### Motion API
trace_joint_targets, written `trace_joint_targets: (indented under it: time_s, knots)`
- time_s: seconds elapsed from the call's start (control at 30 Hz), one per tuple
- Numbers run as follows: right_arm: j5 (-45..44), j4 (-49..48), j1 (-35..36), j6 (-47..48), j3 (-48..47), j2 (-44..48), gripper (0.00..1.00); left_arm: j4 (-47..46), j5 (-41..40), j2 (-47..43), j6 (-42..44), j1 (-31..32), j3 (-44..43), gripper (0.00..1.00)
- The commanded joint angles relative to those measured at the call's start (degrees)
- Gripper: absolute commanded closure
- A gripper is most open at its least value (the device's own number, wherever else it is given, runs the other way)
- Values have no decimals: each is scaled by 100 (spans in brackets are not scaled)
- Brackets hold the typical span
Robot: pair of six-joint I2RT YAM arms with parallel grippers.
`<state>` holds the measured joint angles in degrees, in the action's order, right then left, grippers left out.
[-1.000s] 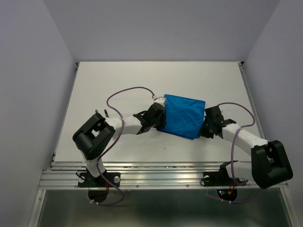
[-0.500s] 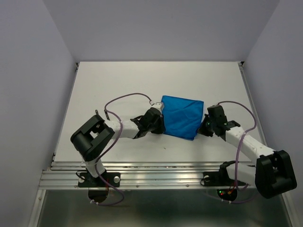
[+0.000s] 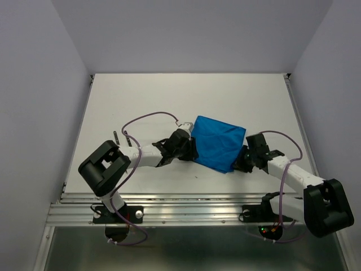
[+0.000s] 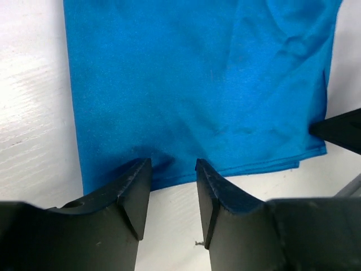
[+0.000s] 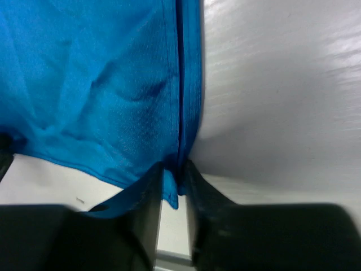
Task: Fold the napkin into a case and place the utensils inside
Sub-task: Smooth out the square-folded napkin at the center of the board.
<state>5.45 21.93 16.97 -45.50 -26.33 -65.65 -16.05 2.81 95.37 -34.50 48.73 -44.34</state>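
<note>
The bright blue napkin (image 3: pixel 217 142) lies folded into a rough rectangle on the white table (image 3: pixel 169 96). My left gripper (image 3: pixel 192 149) stands open at its left edge. In the left wrist view the fingertips just overlap the napkin (image 4: pixel 192 84) hem, and both napkin and bare table show between them at the left gripper (image 4: pixel 172 176). My right gripper (image 3: pixel 241 160) is slightly open around the napkin's near-right corner. The layered napkin (image 5: pixel 101 84) edge fills the narrow gap of the right gripper (image 5: pixel 174 179). A slim dark utensil (image 3: pixel 115 137) lies far left; fork or knife cannot be told.
The table's raised rim (image 3: pixel 84 130) runs along the left side, and grey walls close in all round. Purple cables (image 3: pixel 148 117) loop over both arms. A metal rail (image 3: pixel 186 210) borders the near edge by the arm bases.
The left jaws have widened at the napkin's left edge. The right gripper has moved nearer with the corner in it, and the napkin's near-right corner has followed slightly.
</note>
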Motion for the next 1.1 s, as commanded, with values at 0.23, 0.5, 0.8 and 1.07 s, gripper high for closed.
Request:
trace_joint_targets:
  time_s: [0.23, 0.5, 0.8, 1.07]
  knots:
    - [-1573, 1137, 61, 260, -1048, 359, 37, 621, -246, -1100, 373, 23, -628, 48]
    - [-2066, 998, 61, 620, -1998, -185, 54, 823, -826, -415, 673, -65, -1094, 97]
    - [-2040, 339, -184, 1200, -2772, -1660, 89, 375, -484, 270, 577, -118, -840, 100]
    - [-1881, -66, -572, 1517, -3238, -2636, 91, 103, -70, 535, 304, -109, -480, 100]
